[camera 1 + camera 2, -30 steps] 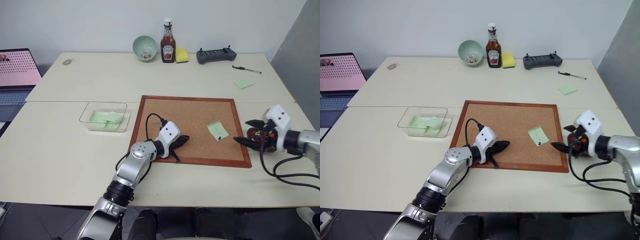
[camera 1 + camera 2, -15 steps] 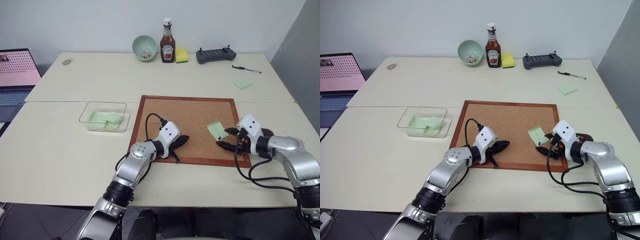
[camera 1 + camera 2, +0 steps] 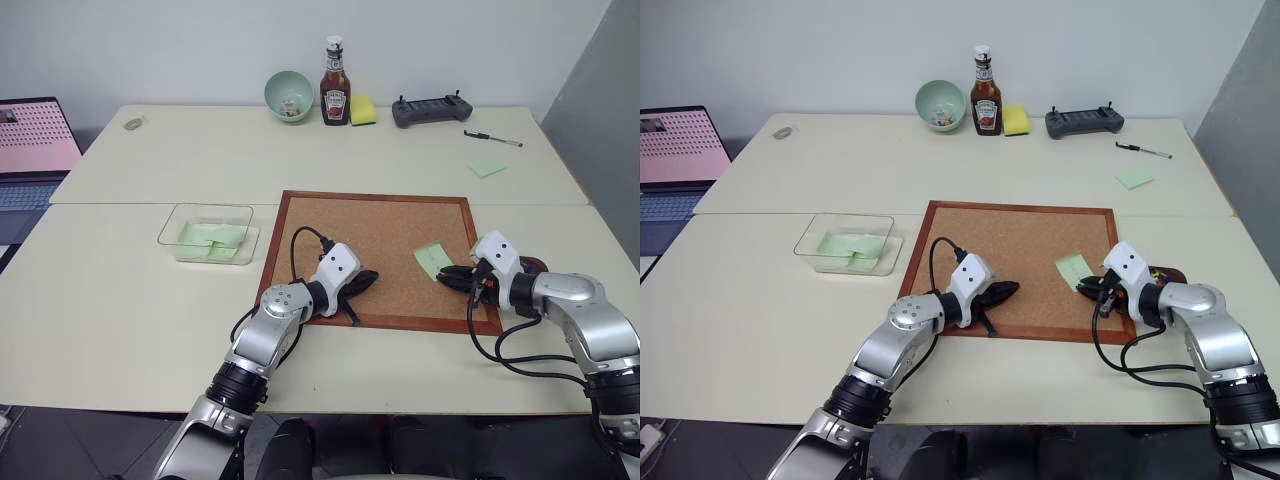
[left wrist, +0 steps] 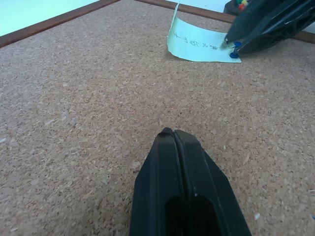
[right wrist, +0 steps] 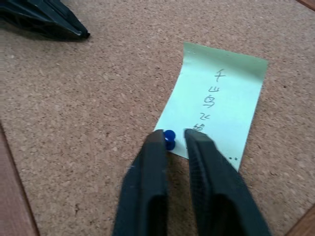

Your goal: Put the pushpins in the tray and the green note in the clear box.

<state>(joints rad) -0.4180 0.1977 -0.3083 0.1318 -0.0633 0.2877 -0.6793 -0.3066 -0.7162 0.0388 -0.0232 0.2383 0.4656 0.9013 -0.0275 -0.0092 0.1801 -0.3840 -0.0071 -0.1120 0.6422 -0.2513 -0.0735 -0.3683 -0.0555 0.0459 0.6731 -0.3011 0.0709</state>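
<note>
The right gripper (image 5: 173, 140) has swung from the tray (image 3: 1168, 273) at three o'clock onto the green note (image 5: 216, 108), jaws now pinching its blue pushpin (image 5: 169, 137); the left gripper (image 4: 173, 133) is pressed together.

pale green note (image 5: 216, 108), dark blue pushpin (image 5: 169, 136), speckled tan cork board (image 3: 372, 240)

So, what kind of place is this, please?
Probably an office or a lab workspace. Pale tables stand against a plain wall, with a laptop at the side, a cork board with a pinned note, and a pen nearby.
</note>
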